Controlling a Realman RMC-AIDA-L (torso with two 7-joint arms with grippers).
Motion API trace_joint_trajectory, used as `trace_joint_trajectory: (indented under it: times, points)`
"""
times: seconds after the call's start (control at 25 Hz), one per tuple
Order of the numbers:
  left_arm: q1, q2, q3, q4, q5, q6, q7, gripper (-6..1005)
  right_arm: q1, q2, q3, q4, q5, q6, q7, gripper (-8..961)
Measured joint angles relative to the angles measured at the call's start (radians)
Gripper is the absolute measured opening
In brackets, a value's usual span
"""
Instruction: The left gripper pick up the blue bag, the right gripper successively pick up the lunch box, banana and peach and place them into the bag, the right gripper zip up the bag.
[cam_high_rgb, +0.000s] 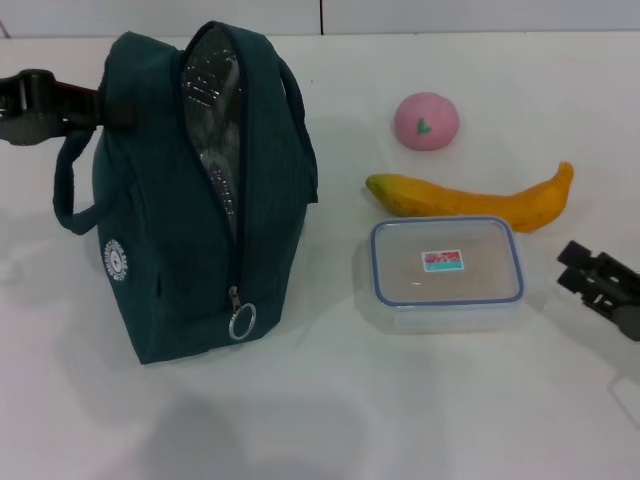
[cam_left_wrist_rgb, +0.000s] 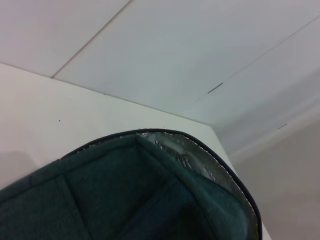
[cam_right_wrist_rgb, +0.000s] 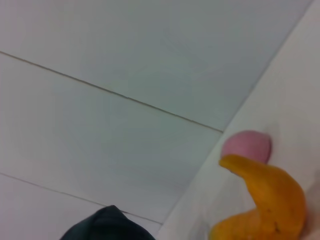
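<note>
Fingers of left gripper (cam_high_rgb: 100, 108) closing on blue bag (cam_high_rgb: 190, 200) at upper left, keeping it upright, mouth gaping for loading. Right gripper (cam_high_rgb: 585, 268) waiting at right edge, fingers' state unclear, just beside lunch box (cam_high_rgb: 446, 272).

I had the blue bag (cam_high_rgb: 190, 200) standing upright on the left, dark teal, its zip open from the top so the silver foil lining showed, the ring pull hanging low near the base and a small white round logo on its side. One loop handle drooped off its left flank. The peach (cam_high_rgb: 426, 121) sat farthest back on the right, round and pink with a green mark. Just in front of it lay the banana (cam_high_rgb: 470, 198), curved, yellow-orange. Nearest me was the lunch box (cam_high_rgb: 446, 272), clear with a blue-rimmed lid, lid on, label up, lying flat just in front of the banana.
</note>
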Motion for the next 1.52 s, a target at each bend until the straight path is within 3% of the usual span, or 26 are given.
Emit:
trace_joint_trajectory:
  times: [0.32, 1.52]
  points:
    - [-0.011, 0.001, 0.000, 0.001, -0.002, 0.000, 0.005, 41, 0.036, 0.017, -0.032, 0.001, -0.013, 0.066, 0.034, 707]
    - [-0.015, -0.001, 0.000, 0.000, -0.002, -0.003, 0.030, 42, 0.121, 0.020, -0.046, 0.002, -0.012, 0.075, 0.077, 693]
